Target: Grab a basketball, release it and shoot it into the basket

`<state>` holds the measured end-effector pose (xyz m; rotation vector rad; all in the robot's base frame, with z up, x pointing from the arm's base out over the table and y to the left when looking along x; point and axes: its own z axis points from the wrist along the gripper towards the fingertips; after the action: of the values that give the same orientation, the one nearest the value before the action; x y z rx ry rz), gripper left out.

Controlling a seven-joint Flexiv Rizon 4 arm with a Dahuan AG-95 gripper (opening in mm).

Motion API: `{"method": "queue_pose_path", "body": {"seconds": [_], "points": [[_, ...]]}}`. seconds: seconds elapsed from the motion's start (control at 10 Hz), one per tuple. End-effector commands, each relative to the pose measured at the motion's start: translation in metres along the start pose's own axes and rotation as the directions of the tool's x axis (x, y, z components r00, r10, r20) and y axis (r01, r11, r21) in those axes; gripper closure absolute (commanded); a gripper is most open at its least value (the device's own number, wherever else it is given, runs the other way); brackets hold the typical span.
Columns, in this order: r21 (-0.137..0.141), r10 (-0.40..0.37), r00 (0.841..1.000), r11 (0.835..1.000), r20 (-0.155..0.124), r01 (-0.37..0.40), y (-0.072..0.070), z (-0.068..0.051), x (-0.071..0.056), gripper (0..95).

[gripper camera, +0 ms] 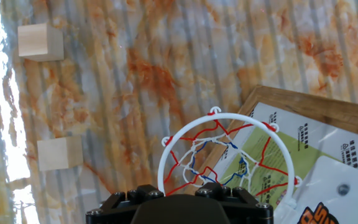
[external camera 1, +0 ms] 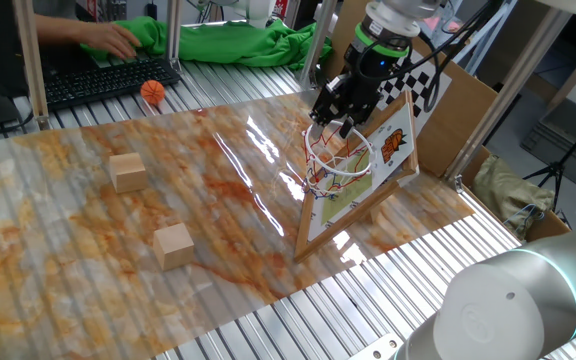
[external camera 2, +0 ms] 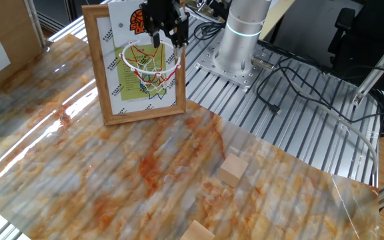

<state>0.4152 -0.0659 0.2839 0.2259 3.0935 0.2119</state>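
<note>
The basketball [external camera 1: 153, 91] is a small orange ball lying on the metal slats beyond the mat's far edge, next to a keyboard; it does not show in the other views. The basket [external camera 1: 339, 157] has a white rim and a red, white and blue net, on a tilted wood-framed backboard [external camera 1: 395, 140]. It also shows in the other fixed view [external camera 2: 151, 64] and in the hand view [gripper camera: 227, 155]. My gripper [external camera 1: 334, 118] hangs just above the rim, with its jaws apart and nothing between them [external camera 2: 167, 39]. In the hand view only its black base [gripper camera: 179, 202] shows.
Two tan wooden cubes [external camera 1: 127, 171] [external camera 1: 173, 245] lie on the marbled mat to the left. A checkerboard panel [external camera 1: 430, 84] stands behind the backboard. A keyboard [external camera 1: 98, 80], a person's hand [external camera 1: 118, 40] and green cloth [external camera 1: 230, 42] lie at the back. The robot base [external camera 2: 244, 40] stands near the hoop.
</note>
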Motion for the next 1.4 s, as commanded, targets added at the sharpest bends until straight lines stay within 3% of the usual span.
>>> {"method": "queue_pose_path", "body": {"seconds": [0.1,0.8,0.9,1.1,1.4], "points": [[0.000,0.000,1.000,1.000,0.000,0.000,0.000,0.000,0.000,38.0],[0.000,0.000,1.000,1.000,0.000,0.000,0.000,0.000,0.000,38.0],[0.081,-0.086,0.996,0.993,-0.023,0.088,0.037,-0.007,0.012,95.0],[0.103,-0.091,0.996,0.990,-0.017,0.092,0.041,-0.003,0.015,95.0],[0.099,-0.075,0.997,0.992,-0.007,0.076,0.041,0.007,0.011,95.0]]}}
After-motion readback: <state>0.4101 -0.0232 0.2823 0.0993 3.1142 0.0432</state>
